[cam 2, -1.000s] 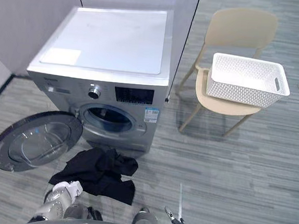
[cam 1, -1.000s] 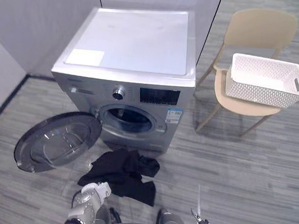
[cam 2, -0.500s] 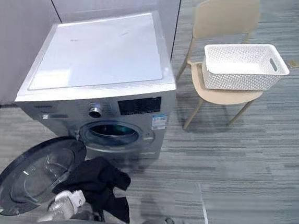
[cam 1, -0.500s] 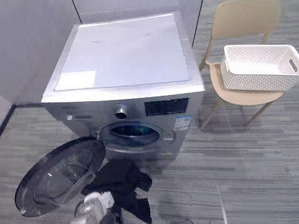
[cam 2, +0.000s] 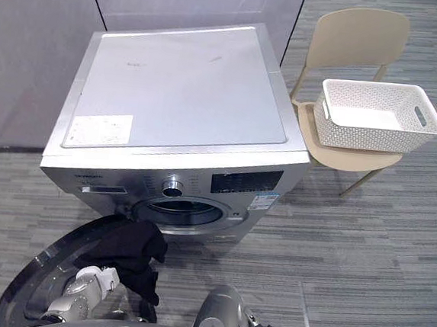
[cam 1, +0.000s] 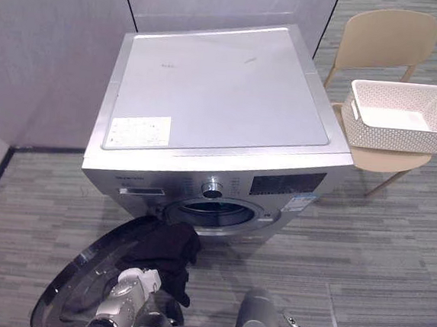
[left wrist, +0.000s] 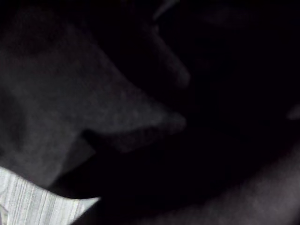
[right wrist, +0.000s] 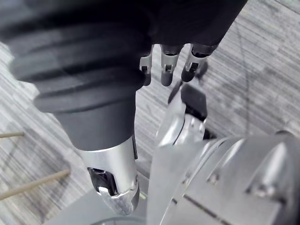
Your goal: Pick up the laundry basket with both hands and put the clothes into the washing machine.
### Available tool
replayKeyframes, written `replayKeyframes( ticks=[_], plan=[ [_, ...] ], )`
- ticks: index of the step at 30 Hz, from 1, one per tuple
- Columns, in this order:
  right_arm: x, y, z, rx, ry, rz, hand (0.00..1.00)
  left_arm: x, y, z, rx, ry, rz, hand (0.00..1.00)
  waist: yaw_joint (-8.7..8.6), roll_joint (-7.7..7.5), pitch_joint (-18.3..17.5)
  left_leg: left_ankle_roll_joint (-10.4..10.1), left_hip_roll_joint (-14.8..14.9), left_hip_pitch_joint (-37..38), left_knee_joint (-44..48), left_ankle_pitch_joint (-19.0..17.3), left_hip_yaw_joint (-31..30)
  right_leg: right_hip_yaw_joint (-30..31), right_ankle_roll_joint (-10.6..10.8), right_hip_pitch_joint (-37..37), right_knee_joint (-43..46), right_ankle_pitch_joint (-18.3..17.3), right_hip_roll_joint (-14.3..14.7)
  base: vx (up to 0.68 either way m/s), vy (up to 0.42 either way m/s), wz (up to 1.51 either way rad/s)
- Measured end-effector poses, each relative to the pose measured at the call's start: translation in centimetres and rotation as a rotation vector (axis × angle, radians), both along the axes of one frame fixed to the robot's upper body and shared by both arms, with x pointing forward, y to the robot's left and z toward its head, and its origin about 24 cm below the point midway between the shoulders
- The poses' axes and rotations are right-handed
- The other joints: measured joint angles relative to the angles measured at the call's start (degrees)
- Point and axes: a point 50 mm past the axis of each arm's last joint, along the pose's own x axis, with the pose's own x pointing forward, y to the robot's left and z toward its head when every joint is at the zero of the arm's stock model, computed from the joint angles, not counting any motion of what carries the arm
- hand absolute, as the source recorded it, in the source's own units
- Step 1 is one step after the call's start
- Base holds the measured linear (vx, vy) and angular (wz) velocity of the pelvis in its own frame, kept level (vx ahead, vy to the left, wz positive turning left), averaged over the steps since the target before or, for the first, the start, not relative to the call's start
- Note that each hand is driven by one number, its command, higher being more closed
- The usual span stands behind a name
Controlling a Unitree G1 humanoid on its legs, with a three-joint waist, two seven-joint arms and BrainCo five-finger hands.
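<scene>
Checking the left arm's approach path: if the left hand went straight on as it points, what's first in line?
The black clothes, directly ahead of the left hand and very close in its wrist view; they may already touch. Past them probably the drum opening, but depth is unclear.

Head eyes overlook washing machine, wrists close
</scene>
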Motion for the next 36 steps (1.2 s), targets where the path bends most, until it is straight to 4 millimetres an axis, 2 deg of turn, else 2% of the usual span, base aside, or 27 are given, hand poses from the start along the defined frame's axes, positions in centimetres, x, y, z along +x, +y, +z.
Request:
replayKeyframes(
  ticks=[1, 2, 3, 4, 5, 6, 9, 11, 12, 13, 14, 15, 17, 21, 23, 24, 26, 27, 28, 29, 30, 32, 33, 35, 36],
  plan=[
    [0.1, 0.1, 0.0, 0.002, 0.0, 0.005, 0.0, 0.0, 0.0, 0.0, 0.001, -0.001, 0.0, 1.0, 0.1, 0.0, 0.2, -0.4, 0.3, 0.0, 0.0, 0.2, -0.2, -0.4, -0.1, 0.1, -4.4, 0.2, 0.5, 0.12, -0.263, 0.26],
    [0.1, 0.4, -0.1, 0.009, -0.002, 0.008, 0.0, 0.2, 0.1, 0.1, 0.005, -0.006, 0.0, 1.0, 0.13, -1.47, 0.3, -1.8, 0.4, 0.0, 0.1, 0.2, -0.9, -0.3, -1.2, 1.3, -13.5, 3.0, 0.8, 0.1, -0.262, 0.43],
    [0.1, 0.2, -0.1, 0.006, 0.002, 0.004, 0.0, 0.2, -0.1, -0.1, 0.005, 0.007, 0.004, 1.0, -0.17, -1.26, 1.6, -3.5, 0.8, 0.1, 0.6, -0.2, -2.7, -1.3, -0.1, 1.9, -15.0, 5.6, 1.1, 0.11, -0.272, 0.51],
    [-0.1, 0.0, -0.1, 0.0, 0.006, 0.002, 0.0, 0.3, -0.6, -0.1, -0.01, 0.006, 0.002, 1.0, -0.09, -0.8, 2.1, -4.0, 1.7, -0.4, 0.7, 0.1, -3.2, -2.1, -0.6, 1.9, -14.5, 4.9, 1.8, 0.11, -0.318, 0.48],
    [-0.1, -0.7, 0.1, -0.017, 0.004, -0.006, 0.0, 0.4, -1.6, 0.1, -0.039, 0.0, -0.003, 1.0, 0.0, 0.62, 2.4, -4.4, 3.2, -0.3, 0.8, 0.3, -3.5, -3.5, -1.7, 1.7, -12.6, 3.3, 2.8, 0.1, -0.291, 0.28],
    [0.0, -0.8, 0.2, -0.022, 0.001, -0.005, 0.0, 0.4, -2.0, 0.1, -0.05, 0.0, -0.004, 1.0, 0.07, 0.79, 2.5, -4.9, 3.7, -0.3, 1.1, 0.5, -3.6, -3.7, -2.0, 1.5, -11.3, 2.5, 3.1, 0.08, -0.285, 0.25],
    [0.7, -1.1, 0.6, -0.037, -0.034, 0.006, 0.0, 1.3, -3.4, 0.8, -0.083, -0.03, -0.023, 1.0, 0.13, 0.09, 3.0, -5.4, 6.1, -4.4, 5.7, 0.7, -4.3, -6.7, -3.5, -1.1, -6.6, 0.8, 3.9, -0.01, -0.287, 0.35],
    [2.5, -0.8, 1.4, -0.058, -0.104, 0.053, 0.0, 3.5, -4.3, 2.3, -0.096, -0.102, -0.051, 1.0, 0.32, -1.88, 5.1, -6.4, 8.3, -10.2, 12.4, -0.4, -4.4, -8.1, -4.9, -4.5, -3.1, -0.1, 4.6, -0.11, -0.179, 0.31],
    [2.9, -0.7, 1.5, -0.063, -0.12, 0.066, 0.0, 3.9, -4.4, 2.6, -0.098, -0.119, -0.052, 1.0, 0.43, -2.61, 5.7, -6.5, 9.0, -11.6, 14.1, -1.4, -4.3, -8.1, -5.3, -5.5, -2.1, -0.7, 5.0, -0.16, -0.141, 0.07],
    [3.9, -0.5, 2.0, -0.075, -0.156, 0.096, 0.0, 4.9, -4.8, 3.4, -0.106, -0.152, -0.059, 1.0, 0.59, -3.39, 6.6, -7.6, 10.3, -14.1, 17.2, -4.1, -4.1, -8.1, -5.7, -8.0, 0.4, -2.3, 5.5, -0.18, -0.114, -0.05],
    [5.0, -0.4, 2.5, -0.089, -0.201, 0.116, 0.0, 5.9, -5.1, 4.3, -0.113, -0.189, -0.064, 1.0, 0.6, -4.9, 8.6, -8.0, 11.3, -16.9, 21.1, -5.5, -4.1, -7.7, -5.6, -10.2, 2.9, -3.5, 5.7, -0.23, -0.122, -0.14],
    [5.7, -0.2, 2.9, -0.093, -0.229, 0.134, 0.0, 6.5, -5.4, 4.9, -0.118, -0.212, -0.064, 1.0, 0.69, -5.54, 9.7, -8.4, 12.3, -19.3, 24.2, -6.8, -4.2, -7.4, -5.7, -12.2, 4.3, -3.6, 6.3, -0.21, -0.082, -0.19],
    [6.7, 0.3, 3.5, -0.092, -0.271, 0.159, 0.0, 7.6, -5.7, 5.9, -0.12, -0.243, -0.06, 1.0, 1.15, -6.14, 10.8, -8.7, 13.9, -24.0, 28.8, -8.6, -4.2, -6.5, -5.7, -16.4, 6.6, -3.6, 7.3, -0.18, -0.036, -0.27],
    [8.4, 1.5, 4.6, -0.074, -0.363, 0.183, 0.0, 10.5, -6.1, 9.0, -0.129, -0.339, -0.033, 1.0, 1.07, -5.97, 13.1, -7.9, 16.4, -32.2, 37.6, -11.3, -4.3, -4.9, -6.0, -24.5, 11.9, -3.7, 8.4, -0.12, -0.02, -0.26],
    [9.5, 1.9, 5.6, -0.059, -0.441, 0.152, 0.0, 12.8, -6.0, 11.9, -0.144, -0.436, 0.001, 1.0, 1.56, -5.8, 13.8, -7.9, 18.3, -38.4, 42.9, -12.8, -4.5, -4.3, -6.5, -30.6, 15.0, -3.4, 9.6, -0.11, -0.012, -0.34],
    [10.0, 1.8, 6.3, -0.051, -0.493, 0.116, 0.0, 14.6, -5.7, 14.3, -0.15, -0.501, 0.038, 1.0, 1.55, -5.89, 14.7, -7.9, 19.7, -42.6, 46.4, -13.8, -4.7, -3.6, -6.6, -34.7, 17.0, -3.4, 10.6, -0.11, -0.001, -0.36],
    [10.4, 1.7, 6.8, -0.051, -0.531, 0.088, 0.0, 15.9, -5.2, 16.2, -0.152, -0.555, 0.069, 1.0, 1.34, -6.02, 15.6, -7.7, 20.7, -45.4, 49.0, -14.9, -4.9, -3.2, -6.6, -37.5, 18.5, -3.3, 11.3, -0.1, 0.013, -0.29],
    [10.6, 1.6, 7.2, -0.046, -0.555, 0.067, 0.0, 17.5, -4.1, 18.7, -0.163, -0.621, 0.112, 1.0, 0.62, -6.05, 16.2, -7.6, 21.6, -49.1, 51.7, -15.8, -5.4, -3.0, -6.6, -40.8, 19.9, -3.3, 11.9, -0.11, 0.023, -0.23],
    [10.7, 1.6, 7.3, -0.041, -0.561, 0.053, 0.0, 18.0, -3.4, 19.7, -0.166, -0.645, 0.136, 1.0, 0.3, -6.04, 16.3, -7.5, 22.0, -50.6, 52.7, -16.1, -5.7, -3.0, -6.7, -42.1, 20.3, -3.2, 12.2, -0.11, 0.036, -0.24],
    [10.8, 1.6, 7.5, -0.04, -0.573, 0.04, 0.0, 19.1, -2.3, 21.9, -0.174, -0.7, 0.169, 1.0, -0.3, -6.31, 16.7, -7.7, 22.6, -53.1, 54.2, -16.4, -6.1, -3.0, -6.8, -44.3, 21.0, -2.9, 12.5, -0.06, 0.028, -0.16],
    [10.8, 1.6, 7.5, -0.04, -0.578, 0.031, 0.0, 19.6, -1.7, 23.0, -0.175, -0.731, 0.183, 1.0, -0.53, -6.46, 16.8, -7.6, 22.8, -54.2, 54.9, -16.6, -6.1, -2.9, -6.8, -45.3, 21.3, -2.8, 12.6, -0.07, 0.033, -0.18],
    [10.7, 1.5, 7.5, -0.038, -0.59, -0.019, 0.0, 21.0, 0.7, 27.6, -0.206, -0.841, 0.255, 1.0, -1.09, -6.65, 17.0, -7.0, 23.5, -58.1, 56.7, -17.1, -6.2, -2.5, -6.9, -49.0, 21.6, -1.8, 13.2, -0.05, 0.033, -0.17],
    [10.7, 1.5, 7.5, -0.037, -0.593, -0.03, 0.0, 21.2, 1.2, 28.6, -0.222, -0.865, 0.277, 1.0, -1.2, -6.68, 17.0, -6.9, 23.6, -58.7, 56.9, -17.2, -6.1, -2.3, -6.9, -49.6, 21.6, -1.6, 13.3, -0.02, 0.039, -0.18],
    [11.1, 1.8, 7.6, -0.015, -0.609, -0.052, 0.0, 21.6, 3.8, 33.1, -0.28, -0.977, 0.37, 1.0, -1.37, -7.1, 17.5, -6.4, 24.1, -60.5, 58.1, -17.7, -5.6, -1.6, -6.6, -51.6, 21.4, -0.6, 13.8, -0.01, 0.041, -0.2],
    [11.2, 1.9, 7.6, -0.012, -0.613, -0.054, 0.0, 21.6, 4.3, 34.2, -0.294, -1.007, 0.386, 1.0, -1.37, -7.12, 17.5, -6.3, 24.3, -61.1, 58.4, -17.8, -5.5, -1.6, -6.4, -52.0, 21.3, -0.4, 13.9, -0.01, 0.048, -0.16]
  ],
)
